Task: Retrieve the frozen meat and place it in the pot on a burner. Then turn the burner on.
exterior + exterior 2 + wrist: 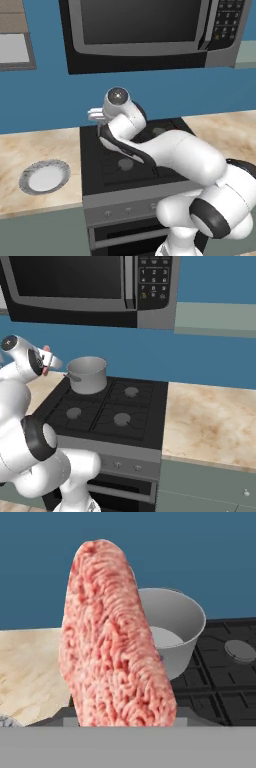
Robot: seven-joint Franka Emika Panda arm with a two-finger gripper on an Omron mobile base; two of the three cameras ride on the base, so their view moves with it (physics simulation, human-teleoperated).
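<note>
Jaws clamped on the frozen meat (116, 637): in the hand view the reddish-pink slab with paler streaks stands upright right in front of the camera, rising from the bottom edge, its lower end hidden there so the finger tips themselves cannot be made out. Behind it and a little to the right sits the pot (172, 629), a grey metal saucepan with straight sides, open at the top and with nothing inside that can be seen. The meat is not in the pot; it is held in the air short of it. From the right base view the gripper (46, 359) hangs to the left of the pot (88, 374), near it but apart, a sliver of pink showing at the hand. The pot stands on the far left burner of the black stove (150, 428), with three other burner caps bare, among them the near left burner (73, 413). A round white plate (44, 176) with a grey rim lies on the marbled bench (30, 155) left of the stove, well apart from the pot. A microwave (90, 286) hangs above.
</note>
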